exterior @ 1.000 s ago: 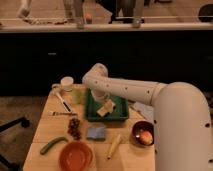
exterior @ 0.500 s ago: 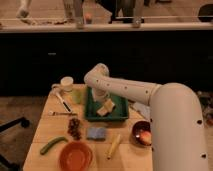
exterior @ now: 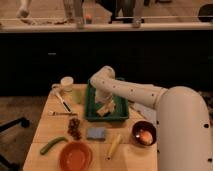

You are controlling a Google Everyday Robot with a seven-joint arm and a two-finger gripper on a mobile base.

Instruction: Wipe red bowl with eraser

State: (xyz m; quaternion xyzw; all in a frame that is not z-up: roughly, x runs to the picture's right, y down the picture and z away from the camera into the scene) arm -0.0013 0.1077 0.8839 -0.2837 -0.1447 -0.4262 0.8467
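Note:
The red bowl [exterior: 76,156] stands at the table's front edge, left of centre, with nothing in it. The eraser [exterior: 106,109], a tan block, lies in the green tray [exterior: 120,116] at mid-table. My gripper [exterior: 104,101] reaches down from the white arm into the tray, right over the eraser and at or touching its top. The arm hides the tray's far part. The gripper is well behind the red bowl, and the blue sponge lies between them.
A blue sponge [exterior: 96,133] lies in front of the tray. A dark brown bowl [exterior: 144,134] with an orange object is at the right, a banana [exterior: 114,146] beside it. Grapes [exterior: 75,128], a green vegetable [exterior: 52,145], a fork [exterior: 60,113] and a white cup [exterior: 66,82] are at the left.
My gripper has shifted slightly inside the green tray, staying over the tan eraser. Nothing else on the table has moved.

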